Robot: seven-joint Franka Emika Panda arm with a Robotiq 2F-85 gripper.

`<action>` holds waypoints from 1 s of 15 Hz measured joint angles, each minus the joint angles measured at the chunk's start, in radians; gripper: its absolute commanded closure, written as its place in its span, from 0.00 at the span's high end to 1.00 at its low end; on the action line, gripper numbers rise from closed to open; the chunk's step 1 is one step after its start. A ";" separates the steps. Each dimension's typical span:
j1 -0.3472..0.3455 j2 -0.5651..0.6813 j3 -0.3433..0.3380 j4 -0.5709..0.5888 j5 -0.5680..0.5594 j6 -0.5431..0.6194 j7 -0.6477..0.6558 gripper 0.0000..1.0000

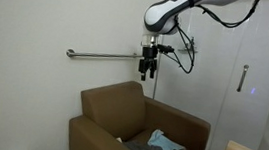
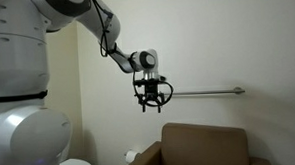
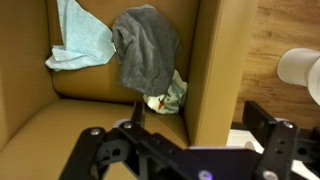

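Wrist view looks down into a brown armchair (image 3: 30, 130) where a grey cloth (image 3: 147, 48) lies crumpled, a light blue cloth (image 3: 80, 35) just beside it and a small patterned rag (image 3: 168, 95) touching its lower edge. In both exterior views the pincer (image 1: 148, 71) hangs high above the seat near a wall grab bar (image 1: 101, 55), spread wide and holding nothing.

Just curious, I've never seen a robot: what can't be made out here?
- Gripper: tiny in both exterior views; cut by the wrist view's bottom edge.
- Patterned item: mostly hidden under the grey cloth, wrist view.
- Armchair seat: cut off by an exterior view's bottom edge.
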 measured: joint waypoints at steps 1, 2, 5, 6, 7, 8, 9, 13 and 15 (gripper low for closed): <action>0.000 0.028 0.001 -0.002 0.010 0.015 0.000 1.00; 0.000 0.055 0.003 -0.004 0.024 0.029 0.000 1.00; 0.000 0.120 0.005 -0.025 0.086 0.077 0.007 1.00; 0.000 0.134 0.005 -0.040 0.111 0.096 0.017 1.00; -0.001 0.143 0.005 -0.058 0.136 0.117 0.034 1.00; -0.001 0.152 0.005 -0.078 0.164 0.138 0.050 1.00; -0.001 0.159 0.005 -0.097 0.195 0.158 0.061 1.00; -0.001 0.172 0.007 -0.117 0.225 0.180 0.070 1.00; -0.001 0.172 0.007 -0.117 0.225 0.181 0.070 1.00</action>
